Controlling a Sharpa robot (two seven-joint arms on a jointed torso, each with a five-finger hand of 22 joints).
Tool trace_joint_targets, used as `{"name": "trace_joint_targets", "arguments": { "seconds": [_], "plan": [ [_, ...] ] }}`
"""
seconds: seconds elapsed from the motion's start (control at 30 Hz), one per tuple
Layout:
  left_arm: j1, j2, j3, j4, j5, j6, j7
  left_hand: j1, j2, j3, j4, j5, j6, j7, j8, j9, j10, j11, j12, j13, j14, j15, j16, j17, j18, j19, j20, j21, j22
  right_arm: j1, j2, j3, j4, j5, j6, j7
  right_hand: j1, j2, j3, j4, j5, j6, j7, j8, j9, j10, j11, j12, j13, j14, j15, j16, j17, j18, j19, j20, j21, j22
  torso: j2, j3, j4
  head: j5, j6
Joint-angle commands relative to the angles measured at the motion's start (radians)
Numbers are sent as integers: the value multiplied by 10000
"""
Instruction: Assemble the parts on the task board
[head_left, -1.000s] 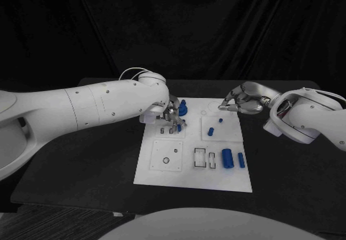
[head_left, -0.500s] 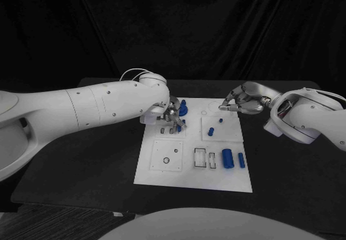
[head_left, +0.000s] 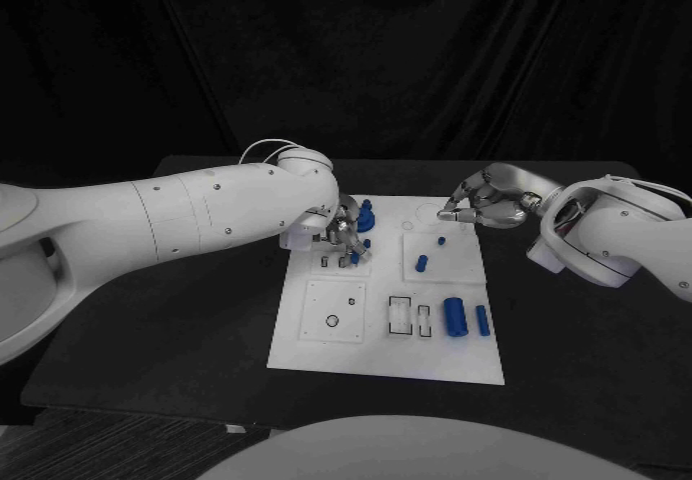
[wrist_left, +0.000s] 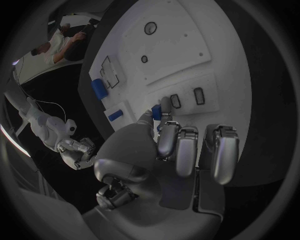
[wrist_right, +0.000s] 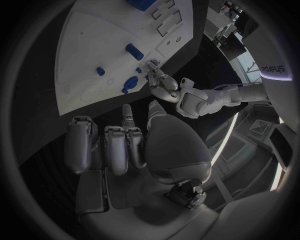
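1. The left hand (head_left: 340, 232) pinches a small blue part (wrist_left: 156, 112) and holds it right at a slot on the white board (head_left: 332, 350).
2. The right hand (head_left: 486, 204), fingers curled in on nothing, hovers at the board's far corner.
3. Several blue parts (head_left: 454, 316) lie loose; I judge most of the assembly remains.

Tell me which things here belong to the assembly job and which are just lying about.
Part of the job:
- task board
- small blue part pinched by the left hand
- large blue cylinder and slimmer blue part beside it
- short blue peg
- right hand, holding nothing

Just lying about:
- black table; nothing else lies loose on it
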Motion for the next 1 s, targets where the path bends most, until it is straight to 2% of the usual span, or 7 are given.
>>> {"name": "trace_joint_targets", "arguments": {
  "seconds": [0.03, 0.2, 0.37, 0.6, 0.83, 1.0],
  "plan": [
    [-28, -15, 7, 34, 12, -28, 145, 549, -176, 509, -289, 137, -24, -48, -203, 199, 2109, -404, 1416, 3562, 1076, -294, 139, 2653, 276, -28, -102, -150, 1552, -28, -7, 7, 3, -7, 36, -102, 123, 216, -391, -4, 116, 102, -14, 161, 150, 1058, 88, 166, 2628, 1037, 57, 60, 2534, 58, 109, 49, -179, 2001, 1, 6, -3, 11, -2],
    [-32, -115, 7, 121, 12, -226, 133, 868, -380, 1142, -679, 762, -24, -52, -387, 331, 2109, -420, 1416, 3562, 1076, -314, 139, 2653, 274, -10, -120, -162, 1578, -31, -14, 7, 1, -7, 46, -116, 135, 215, -394, -8, 126, 105, -13, 165, 151, 1058, 90, 166, 2628, 1032, 59, 45, 2519, 63, 100, 50, -202, 1994, -2, 1, -1, 11, -2],
    [-32, -371, 7, 384, 12, -583, 104, 873, -603, 1705, -872, 1032, 18, -50, -506, 456, 2109, -421, 1416, 3562, 1076, -314, 139, 2653, 270, 12, -124, -167, 1605, -33, -35, 7, 5, -7, 65, -141, 159, 214, -399, -15, 143, 108, -11, 170, 152, 1058, 95, 166, 2628, 1023, 63, 13, 2490, 79, 72, 53, -269, 1972, 2, 3, 1, -6, -2],
    [2, -867, 8, 922, 51, -1065, 61, 609, -857, 2326, -902, 1022, 99, -44, -611, 610, 2109, -425, 1416, 3562, 1076, -322, 139, 2653, 264, 48, -125, -168, 1642, -45, -47, 7, -11, -7, 93, -171, 180, 214, -403, -19, 160, 107, -8, 173, 153, 1058, 99, 166, 2628, 1014, 67, -20, 2460, 89, 52, 56, -318, 1957, -1, -1, 2, 10, -2],
    [237, -1376, 9, 1503, 906, -1162, 30, 406, -977, 2689, -867, 952, 155, -45, -659, 714, 2109, -429, 1416, 3562, 1076, -328, 139, 2653, 265, 51, -131, -184, 1647, -53, -39, 7, -50, -7, 122, -204, 189, 215, -405, -21, 169, 107, -6, 175, 153, 1058, 101, 166, 2628, 1009, 68, -36, 2445, 98, 37, 57, -356, 1945, -10, 5, 7, 47, -2],
    [318, -1551, 8, 1631, 1121, -1097, 5, 221, -1022, 2879, -782, 902, 166, -36, -696, 778, 2109, -421, 1416, 3562, 1076, -322, 139, 2653, 275, 21, -128, -216, 1623, -66, -10, 7, -102, -7, 141, -214, 195, 218, -407, -19, 177, 106, -5, 175, 153, 1058, 102, 166, 2628, 1006, 70, -46, 2436, 101, 32, 59, -368, 1941, -33, 18, 4, 108, -2]
  ]
}}
